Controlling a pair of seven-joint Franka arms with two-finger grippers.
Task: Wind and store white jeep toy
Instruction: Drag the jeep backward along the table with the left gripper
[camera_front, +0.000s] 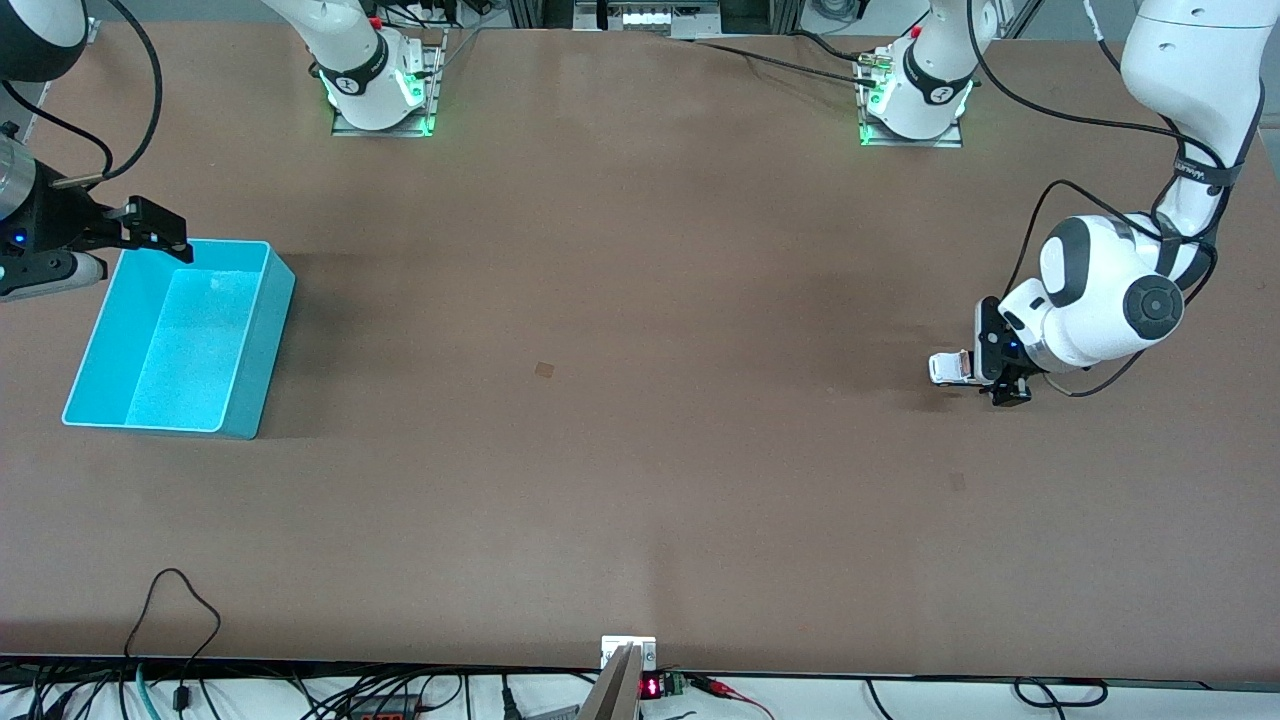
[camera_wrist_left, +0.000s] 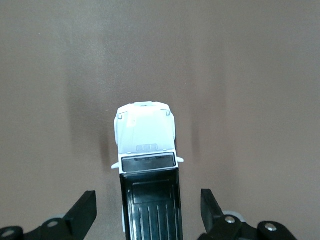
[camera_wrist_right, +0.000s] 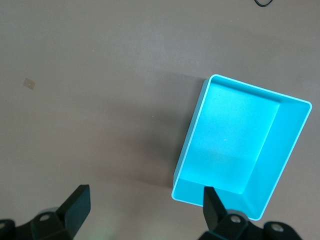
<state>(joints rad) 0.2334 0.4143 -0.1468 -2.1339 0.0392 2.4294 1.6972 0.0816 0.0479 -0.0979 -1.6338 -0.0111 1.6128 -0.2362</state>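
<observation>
White jeep toy (camera_wrist_left: 147, 165) sits on the table (camera_front: 640, 450), well apart from the cyan bin (camera_front: 180, 335). Left hand (camera_wrist_left: 147, 212) straddles its rear, fingers apart, not touching. Right hand (camera_front: 160, 235) waits open over the bin's rim.

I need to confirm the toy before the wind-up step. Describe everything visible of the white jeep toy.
The white jeep toy is a tiny car with a glossy white hood, a dark windshield strip and a ribbed black roof panel, plastic by the look of it. It sits upright on the brown table at the left arm's end. The left end effector straddles its rear, open fingers on either side with gaps showing, not touching it.
</observation>
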